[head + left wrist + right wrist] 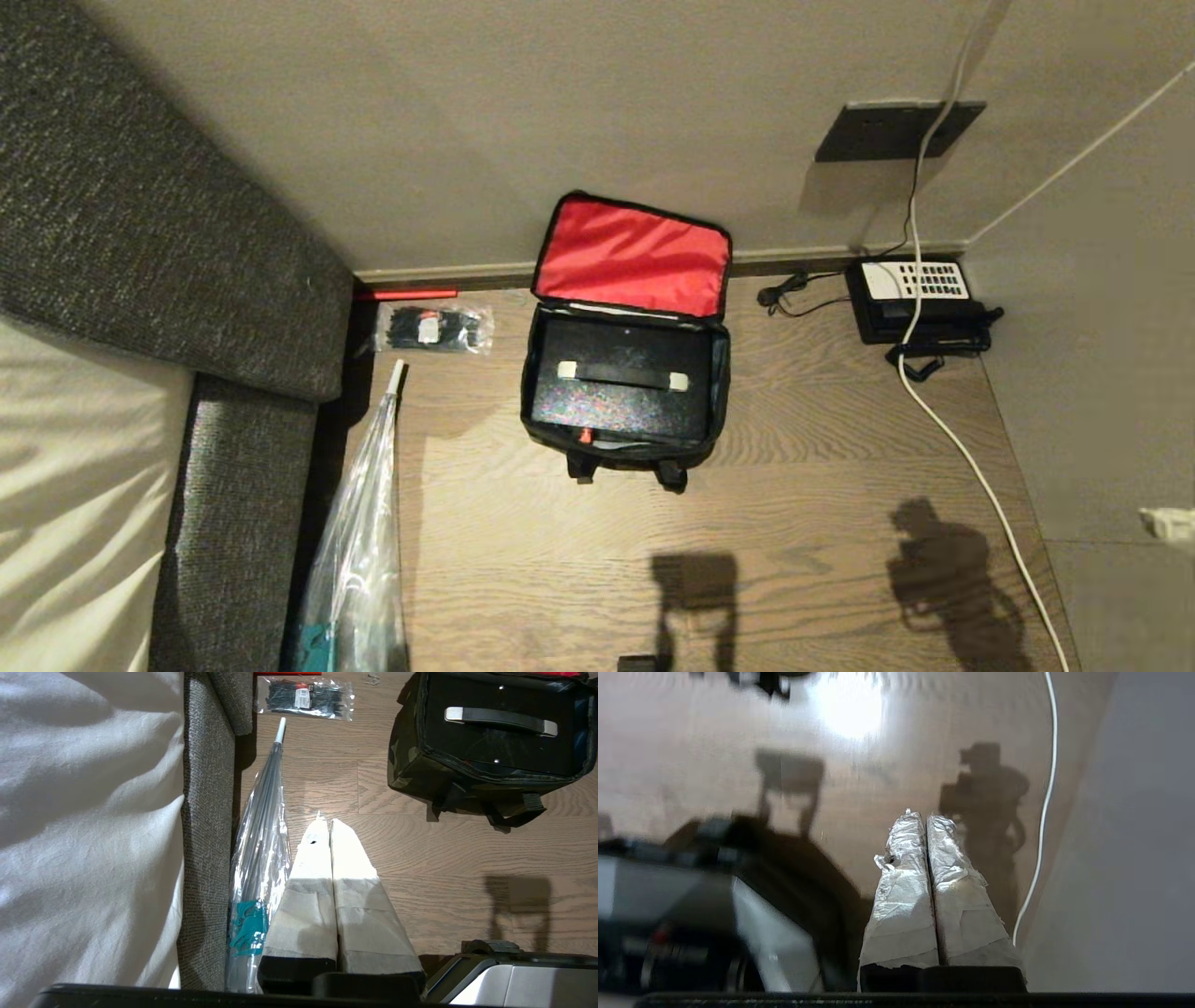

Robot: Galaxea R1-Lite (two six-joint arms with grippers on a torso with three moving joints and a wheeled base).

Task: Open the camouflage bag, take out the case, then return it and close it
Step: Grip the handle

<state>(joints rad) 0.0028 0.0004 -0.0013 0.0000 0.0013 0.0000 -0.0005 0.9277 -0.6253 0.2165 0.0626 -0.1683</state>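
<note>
While both tools hung low over the wooden floor [822,467], the left tool [325,822] and right tool [917,815] were pinched tight on nothing. Farther off, the camouflage bag [719,373] sat open with the case [621,392] inside. Its red lid [633,257] leaned on the wall [467,112].

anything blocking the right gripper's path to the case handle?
Nothing visible. The camouflage bag has its lid flipped back, the case handle exposed on top; bare floor lies between it and the shut right gripper.

Closed left claw [330,823], camouflage bag [411,760] open, case [495,742] inside
</note>
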